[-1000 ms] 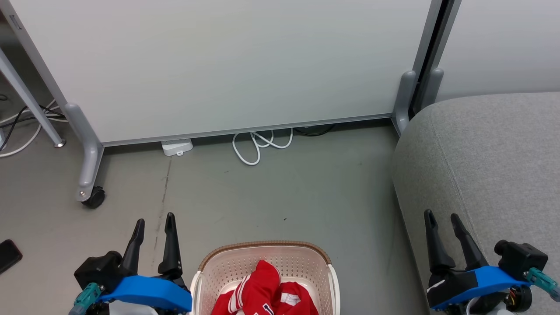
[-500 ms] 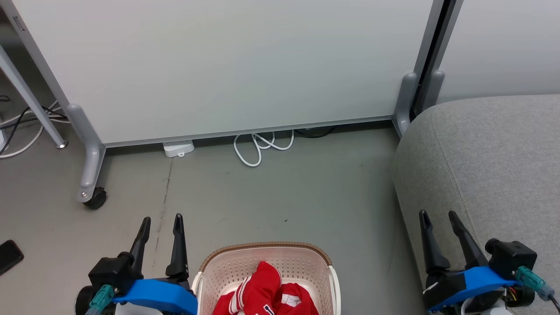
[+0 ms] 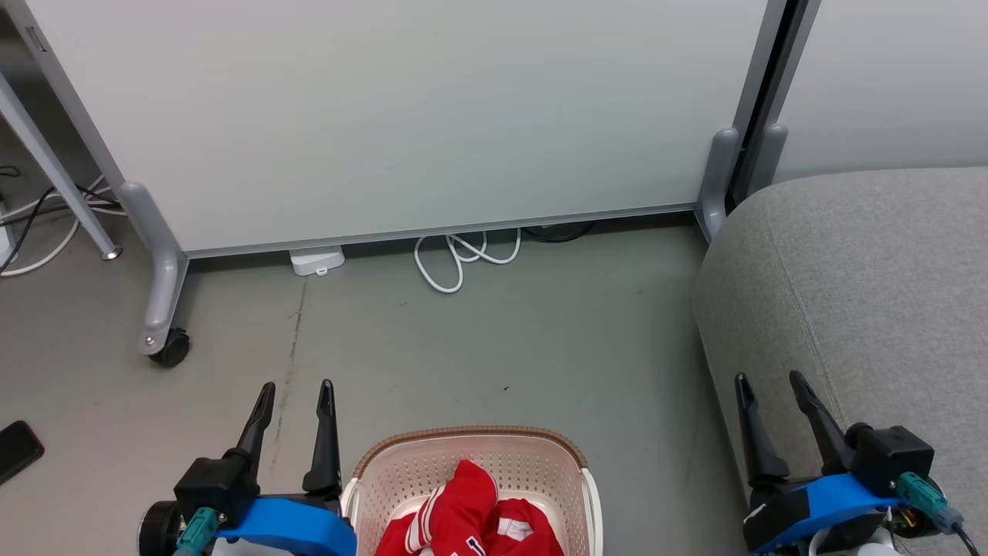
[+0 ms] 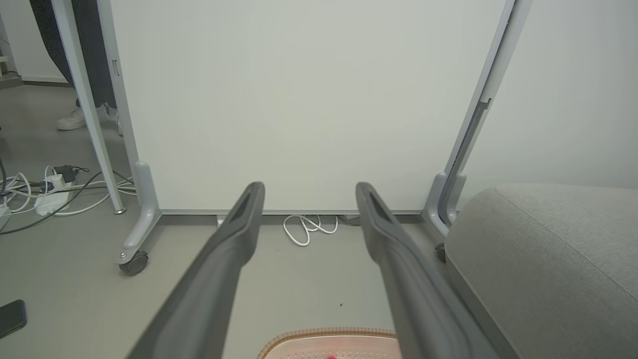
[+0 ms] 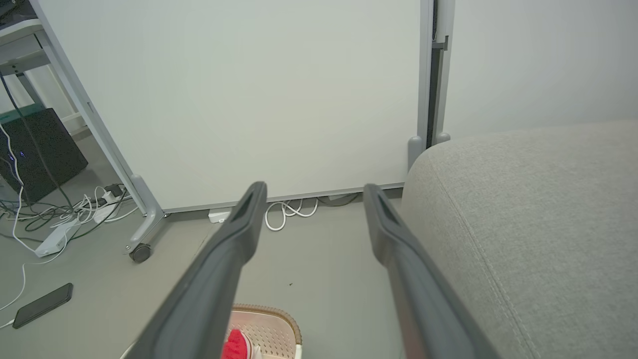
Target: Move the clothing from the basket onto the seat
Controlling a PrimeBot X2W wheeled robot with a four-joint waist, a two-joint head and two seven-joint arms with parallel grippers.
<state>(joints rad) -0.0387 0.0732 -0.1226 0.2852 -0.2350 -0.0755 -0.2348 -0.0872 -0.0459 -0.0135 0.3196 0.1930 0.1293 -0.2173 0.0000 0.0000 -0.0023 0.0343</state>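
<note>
**Head view, read left to right.** At the far left edge I see a dark phone [image 3: 17, 450] lying flat on the floor [image 3: 502, 340]. Next is a black caster [image 3: 171, 349] under the grey foot of a pale partition [image 3: 401, 116] that spans the background.

My left hand [image 3: 297, 386] sits at the lower left. Its two dark fingers [image 3: 324, 432] point up the view, stand well apart and hold nothing. It is just beside the basket [image 3: 471, 434], on that basket's left.

The basket stands on the floor at bottom centre, cut off by the lower edge. The clothing [image 3: 463, 510] lies bunched inside it — red fabric with white stripes and a white label patch. Beyond the basket, a looped white cable [image 3: 463, 259] rests at the partition's base.

My right hand [image 3: 768, 378] is at the lower right, its fingers likewise apart and empty, over the near left edge of the seat [image 3: 864, 278]. The seat is grey, with a seam running down it.

**Wrist views.** From the left wrist, the basket's brown rim shows low between the parted fingers. From the right wrist, the rim and a bit of red cloth show at the bottom — the seat is on the right.
</note>
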